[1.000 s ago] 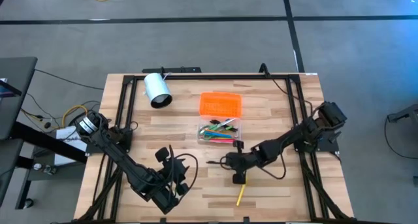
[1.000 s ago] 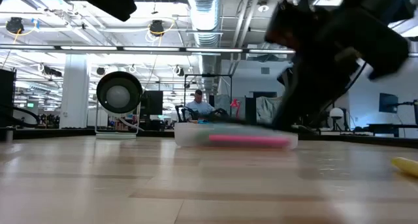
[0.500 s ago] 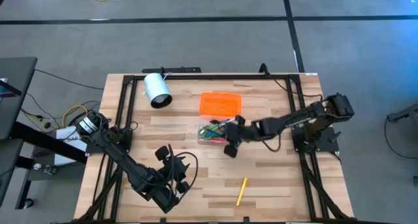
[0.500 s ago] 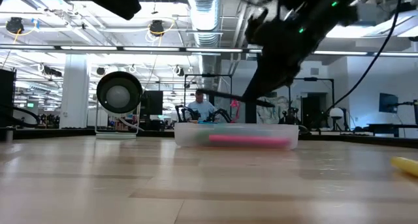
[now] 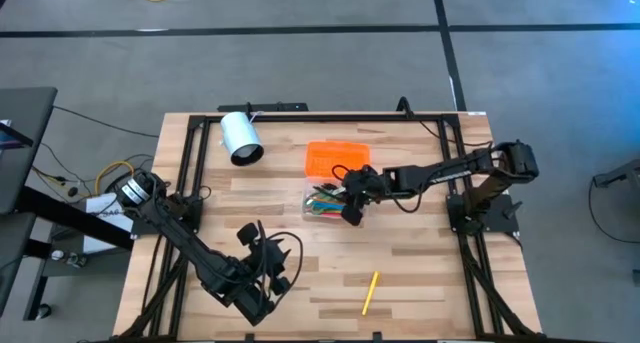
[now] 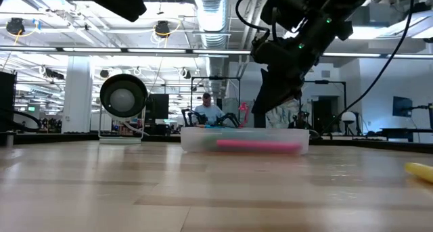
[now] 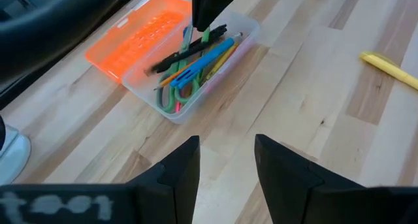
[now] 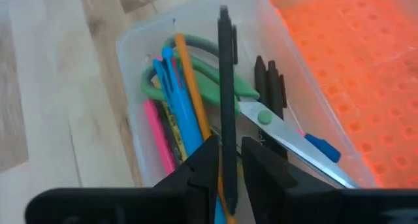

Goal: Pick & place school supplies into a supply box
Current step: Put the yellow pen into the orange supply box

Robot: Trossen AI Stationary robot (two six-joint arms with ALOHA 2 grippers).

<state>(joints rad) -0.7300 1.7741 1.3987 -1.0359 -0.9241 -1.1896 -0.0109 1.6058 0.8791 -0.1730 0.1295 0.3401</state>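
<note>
A: We find the right gripper [image 5: 349,209] over the clear supply box [image 7: 196,67], which sits mid-tabletop [image 5: 420,273] with its orange lid [image 5: 337,160] lying open on the far side. Can we read any writing?

B: None that we can make out; only a blurred pale marking shows on the left wrist view's near edge. The orange lid has just a grid pattern

A: And the right fingers?

B: Narrowly parted, with a dark pen [image 8: 226,87] standing between them above the box; whether they grip it we cannot tell. Inside we see blue, orange and pink pens and the green-handled scissors [image 8: 241,93]

A: The left gripper [image 5: 268,266]?

B: It hangs near the tabletop's front, fingers apart and holding nothing. One yellow marker [image 5: 370,293] lies apart, toward the front
</note>
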